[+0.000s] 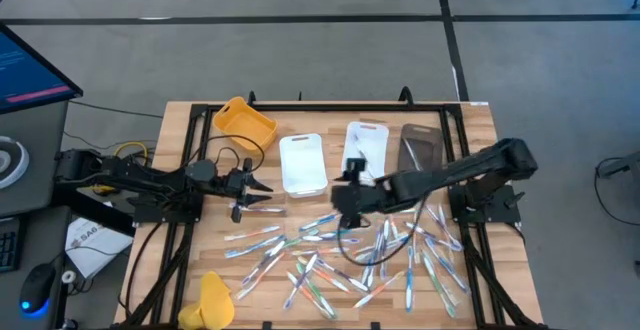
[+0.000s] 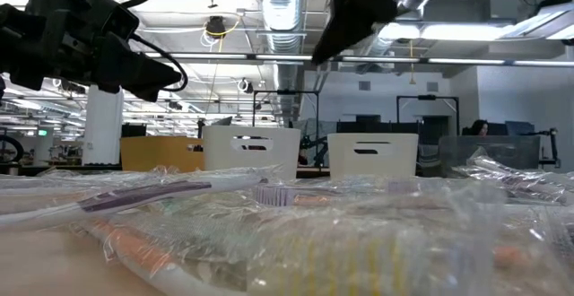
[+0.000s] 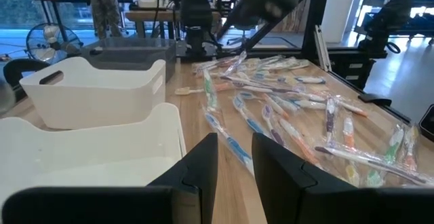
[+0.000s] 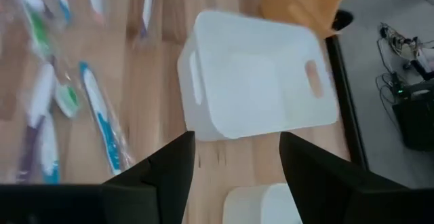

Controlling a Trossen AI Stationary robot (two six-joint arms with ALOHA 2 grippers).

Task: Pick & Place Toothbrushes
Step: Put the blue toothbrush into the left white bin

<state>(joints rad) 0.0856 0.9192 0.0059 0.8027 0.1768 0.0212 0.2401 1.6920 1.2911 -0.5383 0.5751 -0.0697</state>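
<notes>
Here, both jaws open, toothbrushes scattered on table

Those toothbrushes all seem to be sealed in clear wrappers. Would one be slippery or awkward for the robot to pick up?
Probably a little. The toothbrushes lie in glossy, crinkled wrappers, so the fingers may slide on the film rather than grip the handle. Each looks thin and light, so a nudge would likely skid it across the wooden table. They overlap in a heap, so lifting one may drag its neighbours.

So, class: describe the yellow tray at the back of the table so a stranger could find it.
Along the table's far edge stand four trays. The yellow tray is the leftmost, beside a white tray. It alone is yellow and sits skewed.
</notes>
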